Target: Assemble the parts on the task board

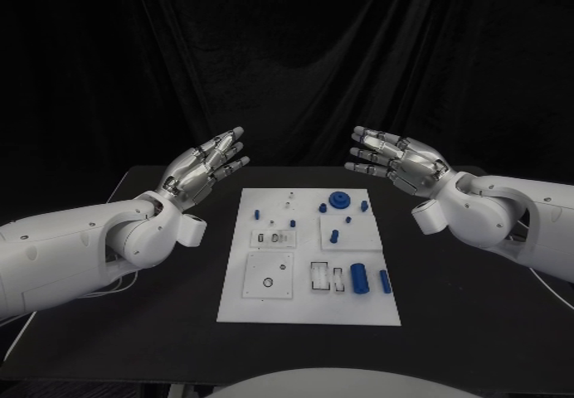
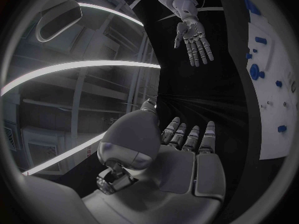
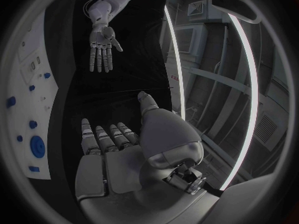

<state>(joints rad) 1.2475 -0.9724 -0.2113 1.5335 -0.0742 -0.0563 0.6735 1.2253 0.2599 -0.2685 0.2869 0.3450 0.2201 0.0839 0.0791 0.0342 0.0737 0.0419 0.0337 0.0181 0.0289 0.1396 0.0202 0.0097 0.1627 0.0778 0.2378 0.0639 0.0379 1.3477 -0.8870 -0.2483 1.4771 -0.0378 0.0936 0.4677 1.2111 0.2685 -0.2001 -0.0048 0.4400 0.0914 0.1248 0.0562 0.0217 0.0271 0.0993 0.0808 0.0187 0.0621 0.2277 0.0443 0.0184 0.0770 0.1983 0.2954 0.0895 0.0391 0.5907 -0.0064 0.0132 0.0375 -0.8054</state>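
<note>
The white task board lies in the middle of the black table, with small blue parts spread over its right half and a blue round part near its far edge. The left hand hangs above the table's far left, the right hand above its far right, both released, fingers spread, holding nothing, well apart from the board. The left wrist view looks along its own palm to the right hand across from it, the board at the side.
</note>
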